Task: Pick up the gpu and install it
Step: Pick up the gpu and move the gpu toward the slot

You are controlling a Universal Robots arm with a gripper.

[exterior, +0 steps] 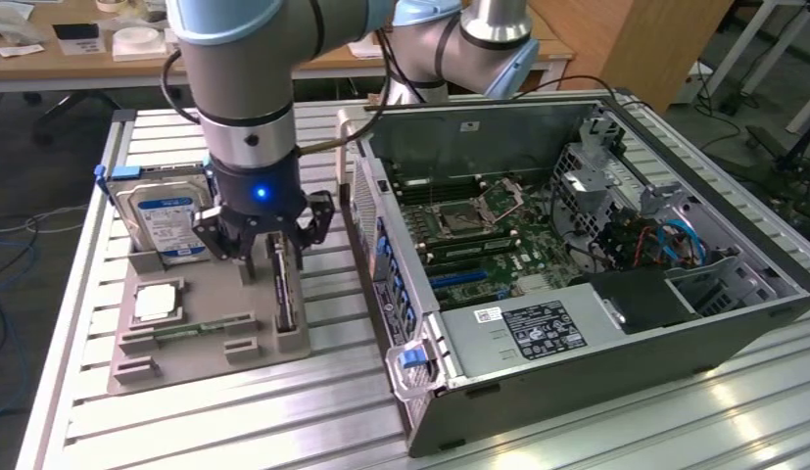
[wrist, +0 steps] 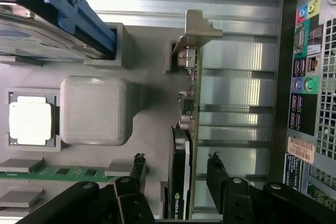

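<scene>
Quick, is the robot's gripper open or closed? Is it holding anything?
Gripper: open, holding nothing; its fingers stand on either side of the gpu, with a gap on each side.

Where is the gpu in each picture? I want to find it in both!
Exterior view: the gpu stands on its edge in the gray holder, right under the tool, on the side nearest the computer case.
Wrist view: the gpu sits between the tool's open fingers, with a gap on each side.
Shared landmark: the blue-framed hard drive, in the same holder.
</scene>
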